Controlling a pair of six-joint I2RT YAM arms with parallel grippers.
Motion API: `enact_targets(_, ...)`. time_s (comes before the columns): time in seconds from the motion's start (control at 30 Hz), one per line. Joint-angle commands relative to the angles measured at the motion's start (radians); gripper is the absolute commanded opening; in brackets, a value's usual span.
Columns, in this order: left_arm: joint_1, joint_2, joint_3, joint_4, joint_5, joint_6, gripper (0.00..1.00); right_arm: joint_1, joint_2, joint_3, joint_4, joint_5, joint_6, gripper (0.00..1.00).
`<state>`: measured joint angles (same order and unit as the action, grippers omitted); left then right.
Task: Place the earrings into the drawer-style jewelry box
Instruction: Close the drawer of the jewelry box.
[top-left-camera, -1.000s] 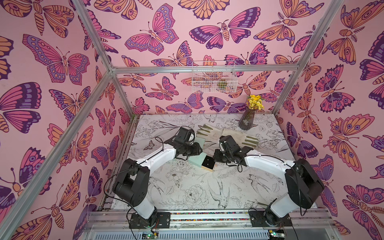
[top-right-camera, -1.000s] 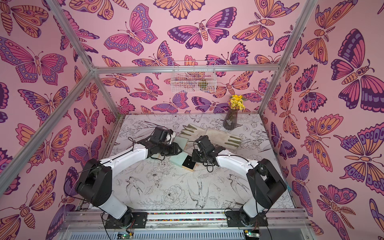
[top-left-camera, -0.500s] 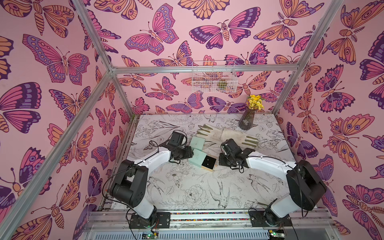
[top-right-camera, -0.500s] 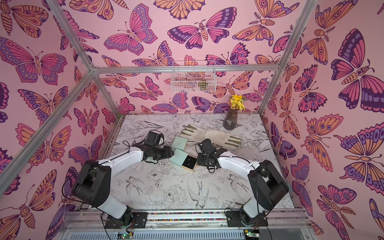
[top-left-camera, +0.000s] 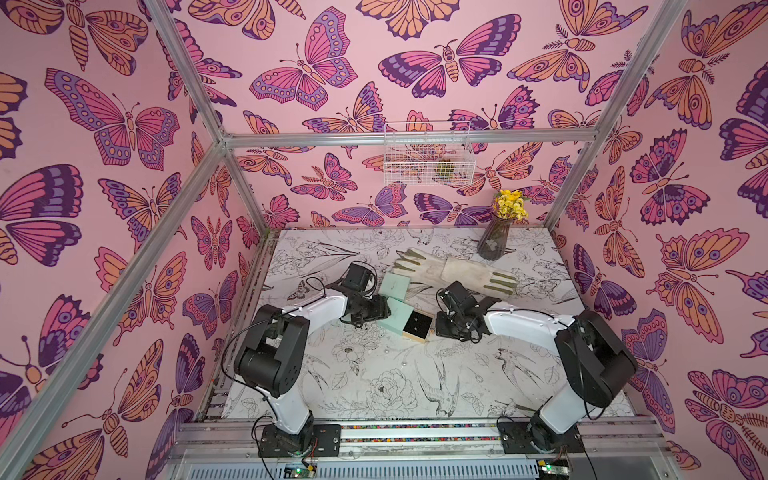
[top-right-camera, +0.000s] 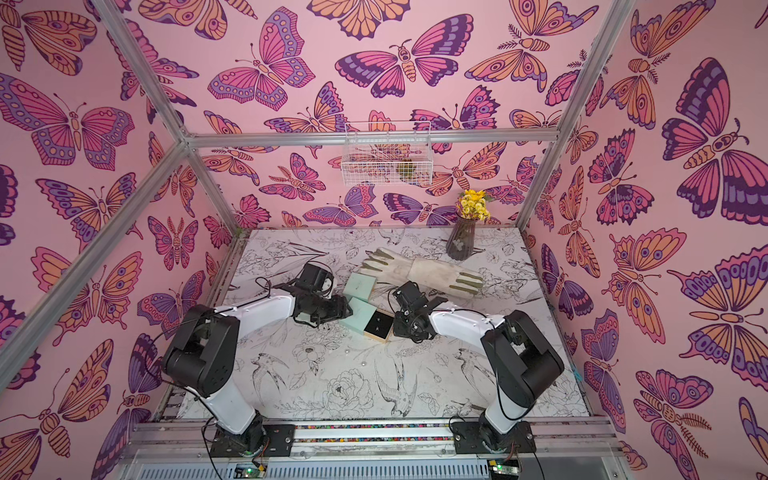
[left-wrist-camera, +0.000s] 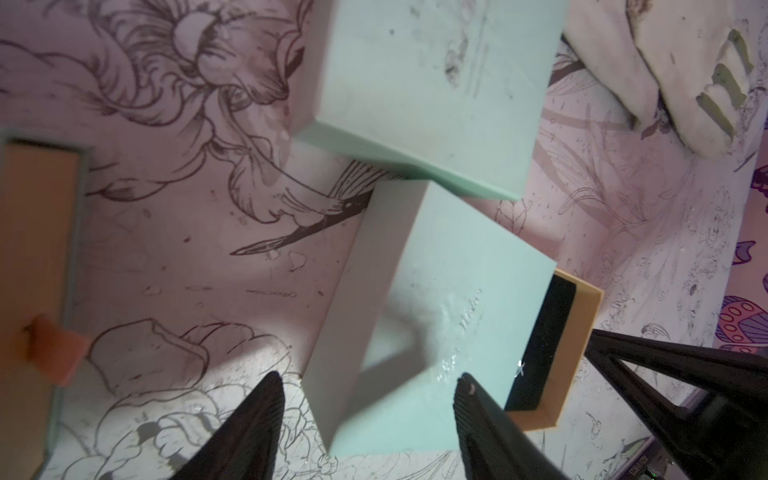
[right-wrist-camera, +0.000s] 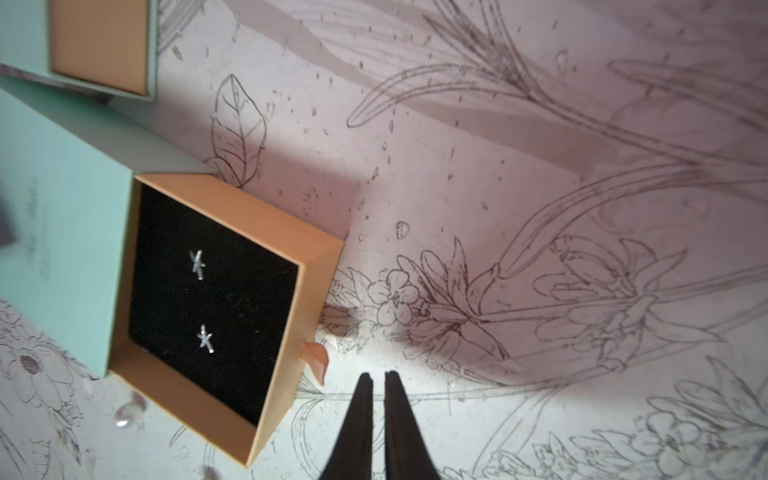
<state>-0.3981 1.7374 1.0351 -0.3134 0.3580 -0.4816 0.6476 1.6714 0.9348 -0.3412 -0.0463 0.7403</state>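
Logging left gripper (left-wrist-camera: 370, 376) standing half-spread astride the near corner of the mint sleeve (left-wrist-camera: 436, 291), contact not discernible. Seeing the drawer (right-wrist-camera: 298, 316) pulled out of that sleeve toward the right arm, with both earrings (right-wrist-camera: 198, 264) lying on its black pad (right-wrist-camera: 232, 374). Placing the pull tab (right-wrist-camera: 318, 359) just beside the right gripper (right-wrist-camera: 377, 375), pressed closed and holding nothing. Judging the slide axis as running from sleeve to right gripper, making the right arm nearer for pushing shut. Failing to tell whether the studs are pinned in.
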Motion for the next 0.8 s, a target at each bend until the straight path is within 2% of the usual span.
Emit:
enact_targets(0.0,-0.005,0.037,0.023,0.01,0.068,0.018,0.66,-0.006,0.042,0.052,-0.007,-0.022,0.007,0.1)
enact_targets(0.5,-0.094,0.073,0.028,0.08,0.157,0.004,0.62,-0.002,0.099,0.128,0.071,-0.145,-0.036,0.1)
enact_targets(0.77,-0.168,0.13,0.096,0.122,0.163,-0.033,0.62,-0.022,0.079,0.124,0.024,-0.092,-0.045,0.1)
